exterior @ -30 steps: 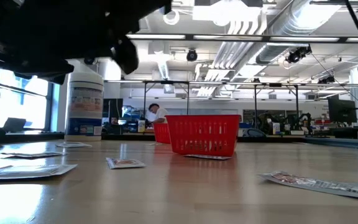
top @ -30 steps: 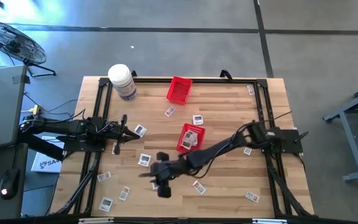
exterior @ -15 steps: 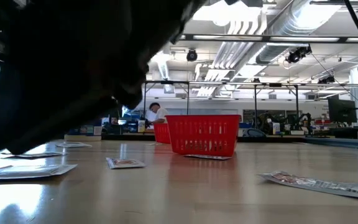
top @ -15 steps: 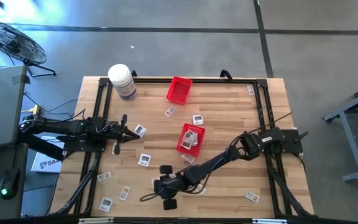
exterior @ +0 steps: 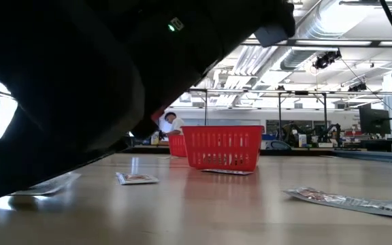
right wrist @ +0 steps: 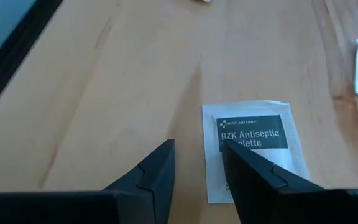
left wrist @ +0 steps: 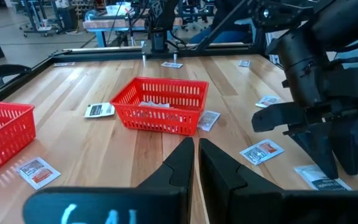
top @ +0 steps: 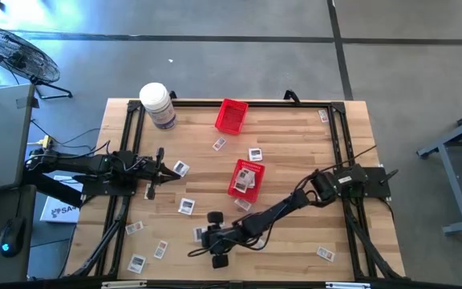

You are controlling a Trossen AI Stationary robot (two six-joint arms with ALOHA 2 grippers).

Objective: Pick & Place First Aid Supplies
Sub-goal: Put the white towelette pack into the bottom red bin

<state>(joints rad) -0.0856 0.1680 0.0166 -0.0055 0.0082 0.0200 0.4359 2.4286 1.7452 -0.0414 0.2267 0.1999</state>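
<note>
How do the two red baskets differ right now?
The centre basket holds packets and sits mid-table; the far basket sits near the table's back edge, beside the white jar, and shows nothing inside from above. A packet lies against the centre basket's side; none touches the far one. Both are red mesh, rectangular, upright and similar in size.

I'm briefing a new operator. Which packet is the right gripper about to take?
Start at the red basket mid-table, then follow the right arm toward the near edge. Beneath the open right gripper lies a white antiseptic packet; unlike its neighbours, it sits right at the fingertips.
</note>
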